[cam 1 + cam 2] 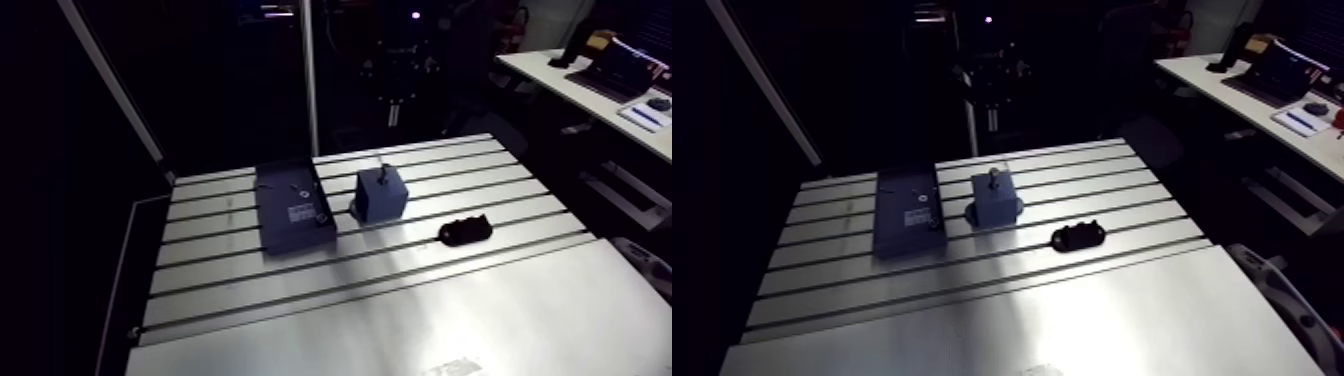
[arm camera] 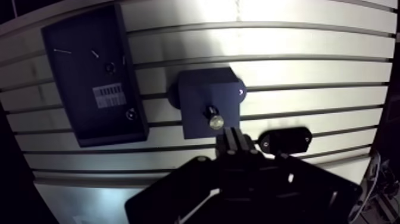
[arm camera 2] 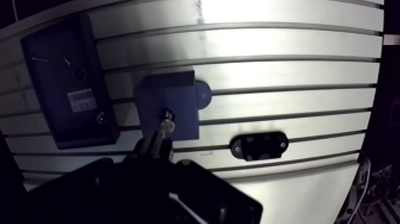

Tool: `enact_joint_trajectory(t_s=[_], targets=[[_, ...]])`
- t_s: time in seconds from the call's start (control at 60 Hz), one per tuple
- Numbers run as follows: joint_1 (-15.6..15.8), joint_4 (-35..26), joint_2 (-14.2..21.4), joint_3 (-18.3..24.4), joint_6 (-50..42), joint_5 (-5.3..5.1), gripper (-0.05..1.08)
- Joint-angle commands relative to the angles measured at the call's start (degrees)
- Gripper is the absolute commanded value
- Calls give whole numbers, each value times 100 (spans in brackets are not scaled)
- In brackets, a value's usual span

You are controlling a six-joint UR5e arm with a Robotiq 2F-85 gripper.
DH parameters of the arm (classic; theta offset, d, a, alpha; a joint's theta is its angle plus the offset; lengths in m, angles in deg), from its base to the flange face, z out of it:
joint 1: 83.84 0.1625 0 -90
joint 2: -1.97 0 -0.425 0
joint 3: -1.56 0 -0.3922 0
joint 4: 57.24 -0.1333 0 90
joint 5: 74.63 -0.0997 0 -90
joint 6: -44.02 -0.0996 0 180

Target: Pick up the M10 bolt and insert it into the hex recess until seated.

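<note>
1. Blue tray lay at the left of the slotted table, holding a few small fasteners. They were too small to name, and any of them could have been mistaken for the task's part, sending the arm to the wrong place.
2. Just beside the tray, the blue block carried the M10 bolt, which stood upright out of the block's top face. Whether it sat fully down in the hex recess could not be told. If its flats were off the recess's, it might have been merely perched, and a nudge could have tipped it out.
3. In the wrist view the gripper hung well clear of the table, its two fingers drawn together with nothing between them. Coming down like that, it would have struck the bolt's end rather than straddled it. A skewed push could have jammed the bolt or shifted the block, whose fixing to the table was not visible.
4. At the right, a small black object lay apart from the block; a low sideways sweep could have clipped it.
</note>
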State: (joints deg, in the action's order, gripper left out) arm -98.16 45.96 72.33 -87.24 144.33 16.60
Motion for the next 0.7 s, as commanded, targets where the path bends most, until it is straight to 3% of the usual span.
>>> enact_joint_trajectory(t_s=[0.017, 0.233, 0.383, 0.7], targets=[[25, 21, 68, -188, -57, 3, 107], [-1, 55, 200, -402, -59, -4, 108], [-10, 105, 201, -556, -59, 50, 108], [-19, 583, 228, -878, 11, 68, 108]])
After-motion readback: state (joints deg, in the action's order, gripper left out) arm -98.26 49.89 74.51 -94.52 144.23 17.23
